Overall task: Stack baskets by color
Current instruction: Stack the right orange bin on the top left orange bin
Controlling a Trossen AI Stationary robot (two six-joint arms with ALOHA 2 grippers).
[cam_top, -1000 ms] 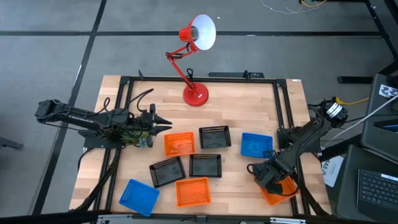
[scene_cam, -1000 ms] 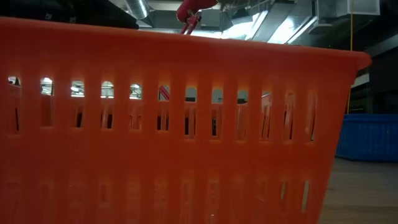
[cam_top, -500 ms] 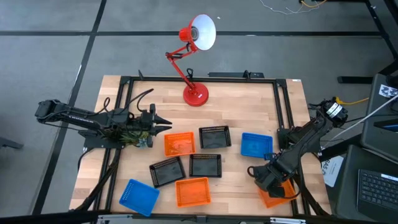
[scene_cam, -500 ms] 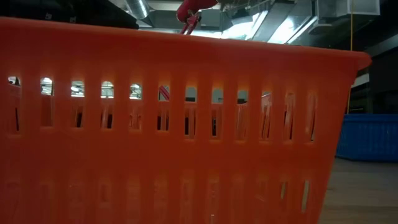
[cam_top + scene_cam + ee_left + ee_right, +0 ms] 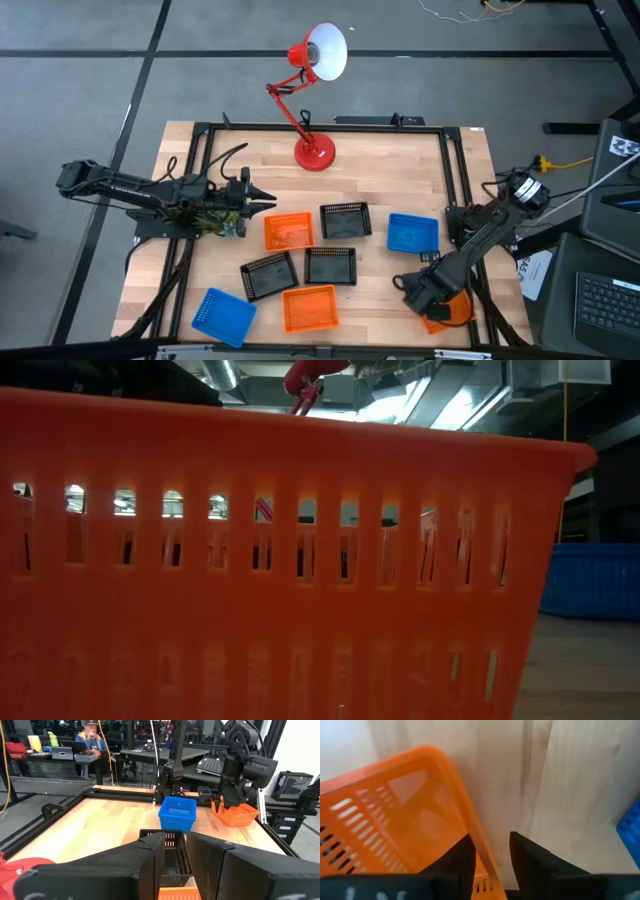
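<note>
Several baskets lie open side up on the table: orange [image 5: 288,231], black [image 5: 345,220], blue [image 5: 412,233], two black [image 5: 268,275] [image 5: 330,265], orange [image 5: 310,307] and blue [image 5: 223,315]. Another orange basket [image 5: 450,312] sits at the near right, partly hidden under my right arm. My right gripper [image 5: 420,292] points down at this basket's left end, open, with the side wall between its fingers [image 5: 490,837]. My left gripper [image 5: 268,203] waits level at the table's left, a narrow gap between its fingers [image 5: 176,850]. My right gripper stands astride the orange basket's side wall [image 5: 470,815], one finger [image 5: 462,857] inside and one [image 5: 532,857] outside, coming from above. I cannot tell whether a finger touches the wall. The basket rests on the table.
A red desk lamp [image 5: 313,150] stands at the far middle of the table. A black frame [image 5: 455,180] runs along the table's edges. In the low view an orange basket's wall [image 5: 300,560] fills nearly the whole picture. Bare wood lies between the lamp and the baskets.
My right gripper has gone down and toward the table's near edge, a little to the left, lowering onto the left end of the near-right orange basket.
</note>
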